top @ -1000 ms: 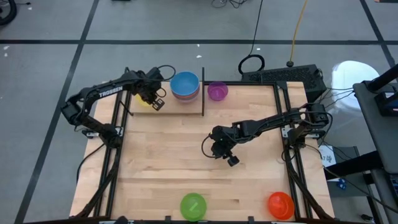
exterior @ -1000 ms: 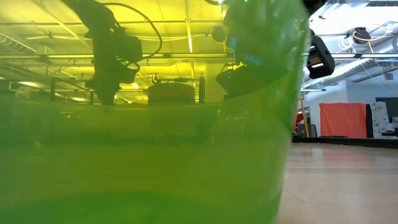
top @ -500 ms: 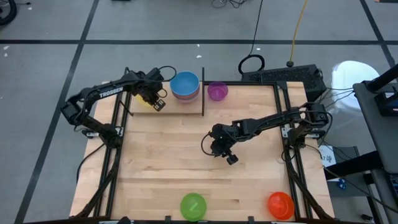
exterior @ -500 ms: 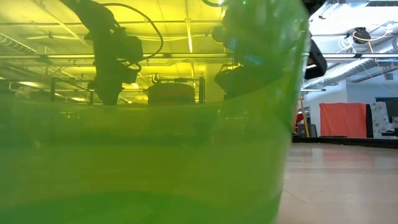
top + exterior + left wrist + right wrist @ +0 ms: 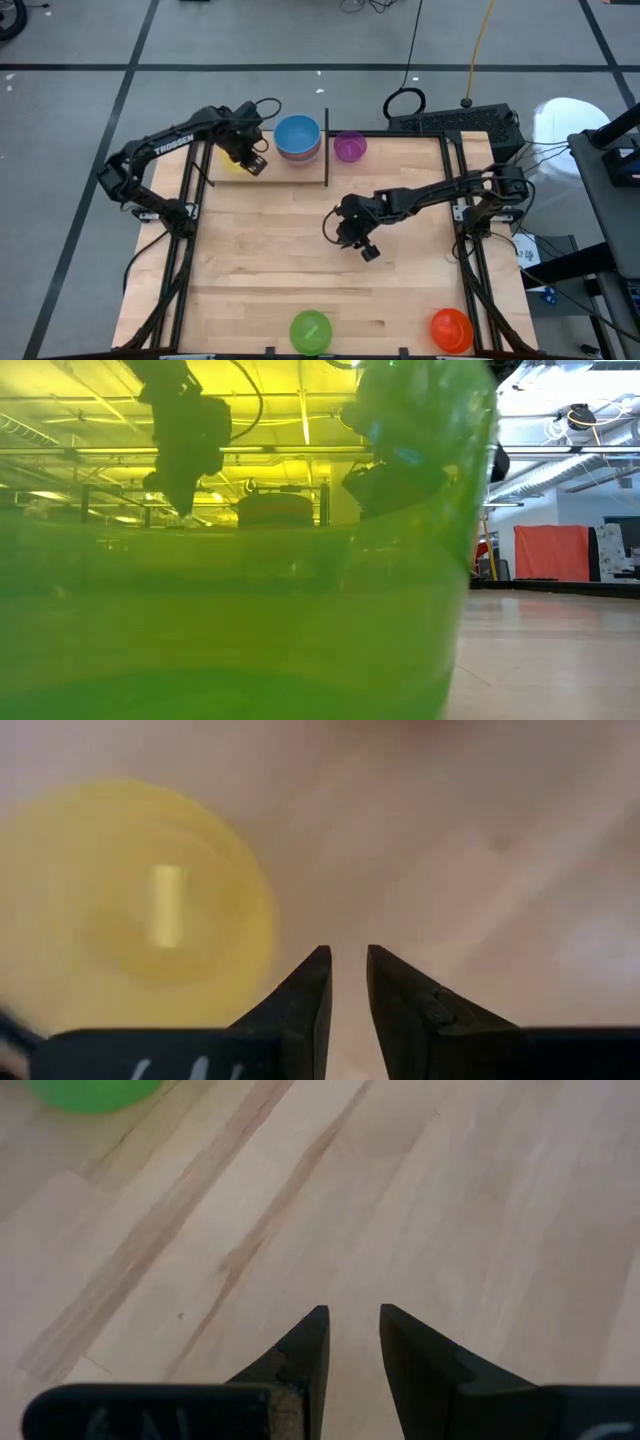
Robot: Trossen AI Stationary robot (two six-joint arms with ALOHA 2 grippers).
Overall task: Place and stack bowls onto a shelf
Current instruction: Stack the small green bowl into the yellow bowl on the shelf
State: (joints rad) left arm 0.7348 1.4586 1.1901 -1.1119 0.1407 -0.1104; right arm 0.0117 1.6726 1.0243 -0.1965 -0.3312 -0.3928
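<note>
the light-wood worktop point(image 5: 300, 270) is seen from above with both dark arms over it. the shelf point(image 5: 290, 172) lies along the far edge of the worktop, its thin black rod point(image 5: 326, 150) crossing it just beside the stacked bowls.

the left gripper point(image 5: 252, 160) is held over the left part of the shelf, right above the yellow bowl point(image 5: 232, 164), which is mostly covered by it in the high view. in the left wrist view the yellow bowl point(image 5: 150, 910) is seen blurred below, and the fingers point(image 5: 305, 995) are parted only by a narrow gap; nothing is held between them and nothing is touched.

the right gripper point(image 5: 362, 248) is held over the bare middle of the worktop, well apart from every bowl. in the right wrist view its fingers point(image 5: 305, 1350) are likewise set a small gap apart, empty, above plain wood, with the green bowl point(image 5: 90, 1092) far off.

a blue bowl point(image 5: 297, 134) is stacked on top of others on the shelf, a pink rim showing beneath it. the purple bowl point(image 5: 349, 146) sits just beyond the rod. the green bowl point(image 5: 310, 330) and the orange bowl point(image 5: 451, 329) rest at the near edge of the worktop, well apart from each other. the low view is almost filled by the green bowl point(image 5: 230, 610).
</note>
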